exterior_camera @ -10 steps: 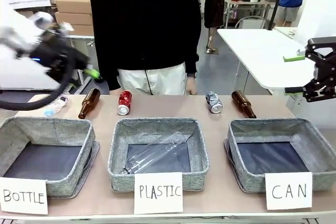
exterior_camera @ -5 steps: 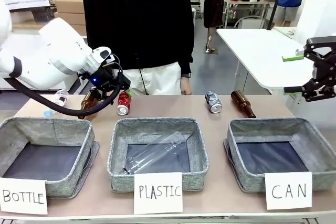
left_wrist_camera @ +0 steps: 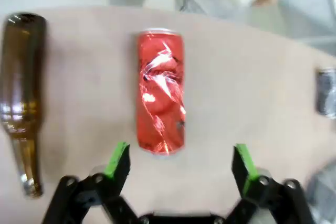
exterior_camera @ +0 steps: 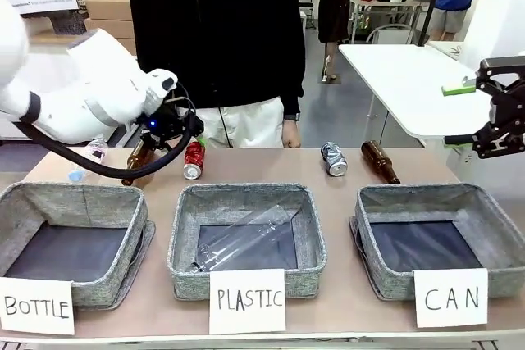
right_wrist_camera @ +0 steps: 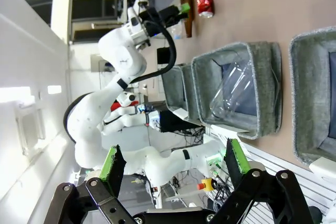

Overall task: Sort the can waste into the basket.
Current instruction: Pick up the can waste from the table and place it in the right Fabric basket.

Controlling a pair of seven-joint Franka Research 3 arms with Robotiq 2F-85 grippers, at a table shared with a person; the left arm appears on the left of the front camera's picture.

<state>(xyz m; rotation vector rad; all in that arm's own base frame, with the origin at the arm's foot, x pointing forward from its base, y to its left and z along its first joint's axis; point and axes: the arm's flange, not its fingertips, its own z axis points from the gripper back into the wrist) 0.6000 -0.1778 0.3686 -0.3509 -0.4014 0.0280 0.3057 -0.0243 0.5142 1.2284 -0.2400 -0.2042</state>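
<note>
1. From the front I see my left gripper hanging at the far edge of the table, just above the red can. The arm's own bulk hides most of its fingers in this view.
2. My left wrist camera fills that gap: the left gripper is spread wide and holds nothing. The red can lies dented on its side, lengthwise toward the camera, its near end roughly level with the green pads and not touching either one. A brown bottle lies beside the can, apart from it.
3. Only the front view shows the whole grey can, lying on the far side of the table near a second bottle.
4. The CAN basket stands at the near right; I see no cans inside it.
5. My right gripper hangs well above the table's right end.
6. My right wrist camera shows the right gripper wide open and empty, with the baskets seen sideways.
</note>
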